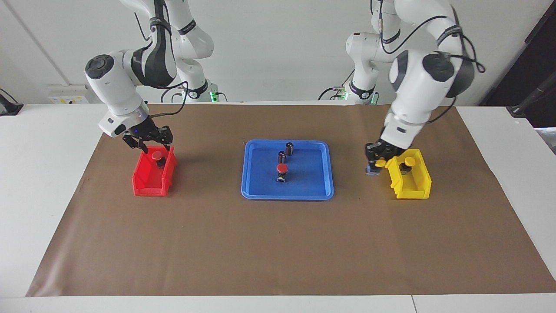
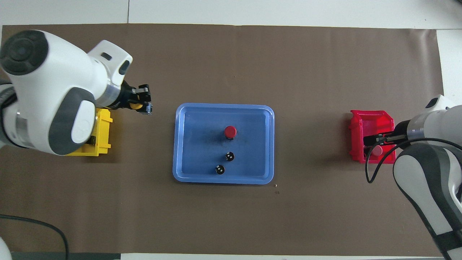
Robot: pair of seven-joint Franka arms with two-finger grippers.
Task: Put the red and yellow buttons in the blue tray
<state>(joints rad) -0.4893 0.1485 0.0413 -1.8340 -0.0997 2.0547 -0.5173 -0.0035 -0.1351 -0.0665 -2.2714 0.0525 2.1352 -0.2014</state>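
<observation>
My left gripper [image 1: 375,165] is shut on a yellow button [image 1: 381,163], held high over the brown mat between the yellow bin [image 1: 412,184] and the blue tray [image 1: 256,191]. From overhead the left gripper [image 2: 143,104] and its yellow button [image 2: 135,105] sit beside the blue tray [image 2: 187,173]. A second yellow button [image 1: 407,161] stands in the yellow bin. One red button [image 1: 282,168] [image 2: 230,131] stands in the tray. My right gripper [image 1: 153,147] [image 2: 377,139] hangs open just over another red button [image 1: 157,155] [image 2: 376,150] in the red bin [image 1: 147,184].
Two dark capless cylinders [image 1: 289,148] [image 1: 281,156] stand in the tray, nearer to the robots than the red button. The yellow bin [image 2: 103,141] is mostly covered by my left arm from overhead. A brown mat [image 1: 278,243] covers the table.
</observation>
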